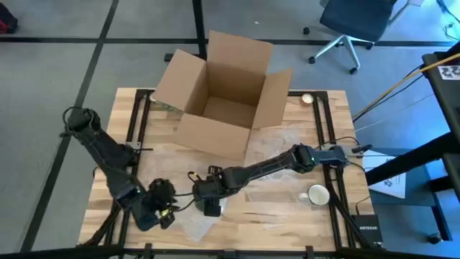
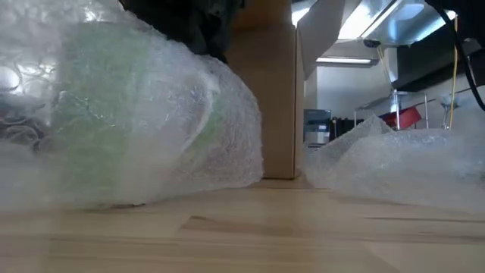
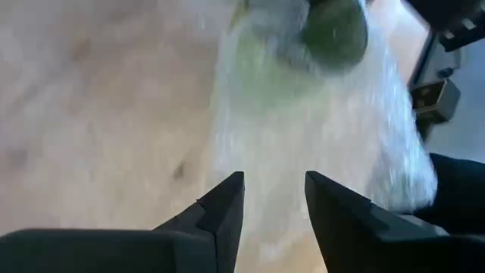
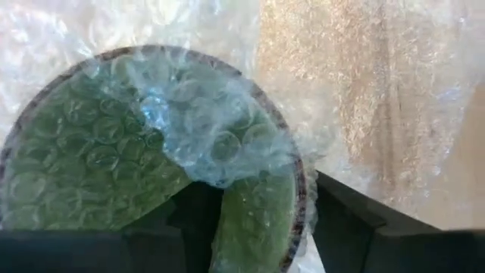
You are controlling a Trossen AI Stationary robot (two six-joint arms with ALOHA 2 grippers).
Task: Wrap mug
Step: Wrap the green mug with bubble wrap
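The tabletop (image 1: 287, 216) lay partly under clear wrap (image 2: 394, 163). A box (image 1: 223, 101) stood open at upper centre. The green mug (image 4: 98, 152), blurred under wrap, sat at lower centre. The right fingers (image 4: 258, 220) straddled its rim, not closed. The left fingers (image 3: 274, 201) hovered beside it, slightly parted, empty. A white mug (image 1: 318, 194) stood lower right.

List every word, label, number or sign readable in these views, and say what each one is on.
"NETGEAR": on the small black box at the table's right front corner, high view, only just legible.
Black-and-white square marker at the high view's right edge: a pattern, no text.
White sheet on the floor right of the table: print too small to read.
Cardboard box, bubble wrap, green mug: no text seen.
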